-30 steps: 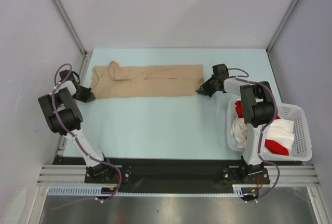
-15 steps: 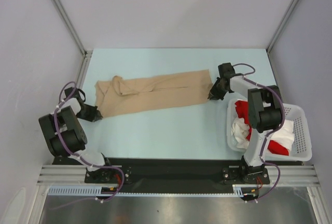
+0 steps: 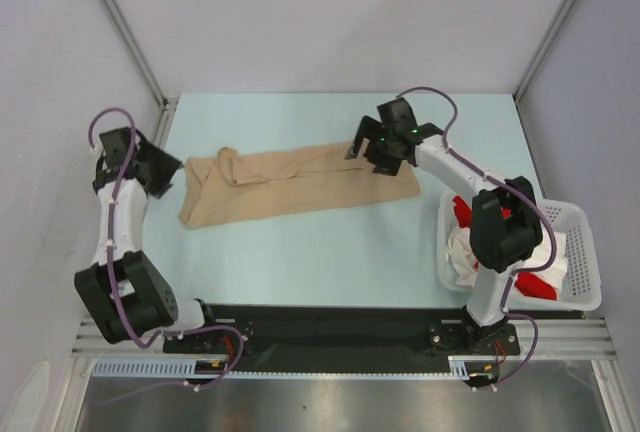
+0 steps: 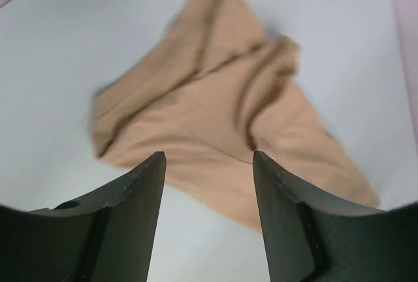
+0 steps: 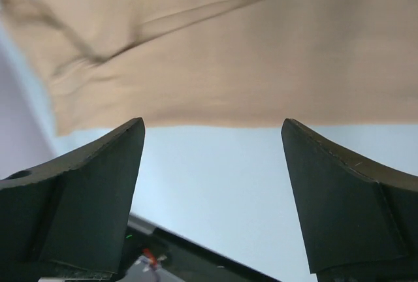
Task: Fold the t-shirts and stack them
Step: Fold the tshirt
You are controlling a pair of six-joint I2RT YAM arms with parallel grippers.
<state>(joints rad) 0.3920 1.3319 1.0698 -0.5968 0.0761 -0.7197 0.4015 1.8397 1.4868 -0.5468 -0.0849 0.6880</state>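
Beige-tan t-shirt is recorded as a long band laid across the far half of the table. It is slightly slanted, with the left end nearer the arm bases than the right end. Bunched folds are noted near the left end; the rest is fairly flat.

Left gripper is placed just beside the shirt's left end, at the table's left edge. In the left wrist view its fingers are spread wide about the gripper's middle. The t-shirt is seen beyond them, blurred, and no cloth is pinched.

Right gripper is positioned over the shirt's far edge, toward its right end. In the right wrist view the gap at its middle is very wide and nothing is gripped. The cloth fills the upper part of that view, with bare table below its straight edge. Contact with the cloth cannot be judged.

A white lattice basket is located at the right edge of the table, a small gap away from the tan shirt's right end. A red t-shirt and a white t-shirt are crumpled inside it.
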